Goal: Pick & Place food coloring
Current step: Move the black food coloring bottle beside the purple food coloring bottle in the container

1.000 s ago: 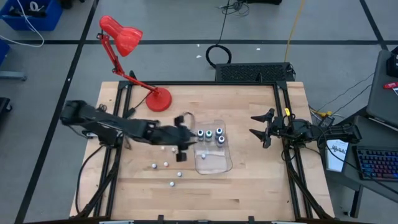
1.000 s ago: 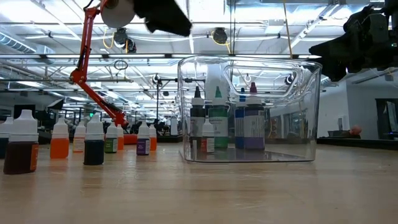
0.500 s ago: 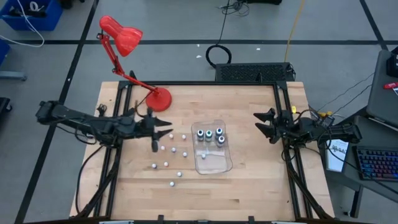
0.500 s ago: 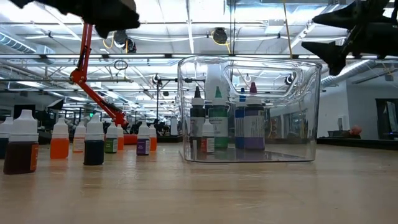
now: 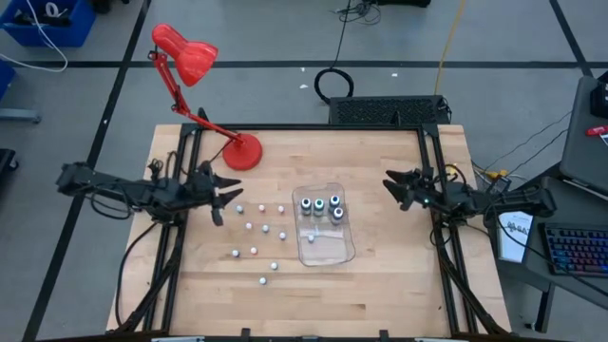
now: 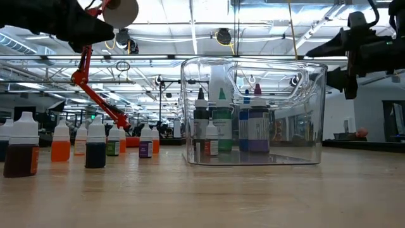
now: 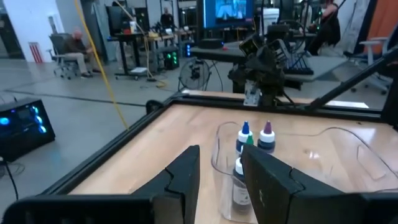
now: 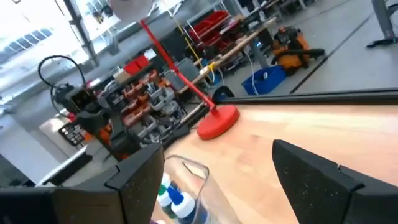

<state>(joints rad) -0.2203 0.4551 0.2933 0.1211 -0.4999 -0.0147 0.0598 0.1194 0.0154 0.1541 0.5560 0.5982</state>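
Note:
The food coloring is split. Four larger bottles (image 5: 320,203) and a tiny one stand upright inside the clear tray (image 5: 328,249), also in the low view (image 6: 221,123) and the left wrist view (image 7: 245,140). Several tiny bottles (image 5: 258,228) stand upright on the wood left of the tray, in a row in the low view (image 6: 95,147). My left gripper (image 5: 221,198) (image 7: 219,155) hovers open near the table's left edge, left of the loose bottles. My right gripper (image 5: 396,187) (image 8: 217,158) hangs open near the right edge, right of the tray.
A red desk lamp stands with its base (image 5: 242,150) on the far left part of the table, its arm reaching off toward the far left. Bare wood lies near the front edge (image 5: 313,304) and between the tray and my right gripper.
My left arm has drawn back from the tray's left side toward the table's left edge, passing over the loose bottles, and stays open. My right gripper has turned a little in place. The bottles and tray have not moved.

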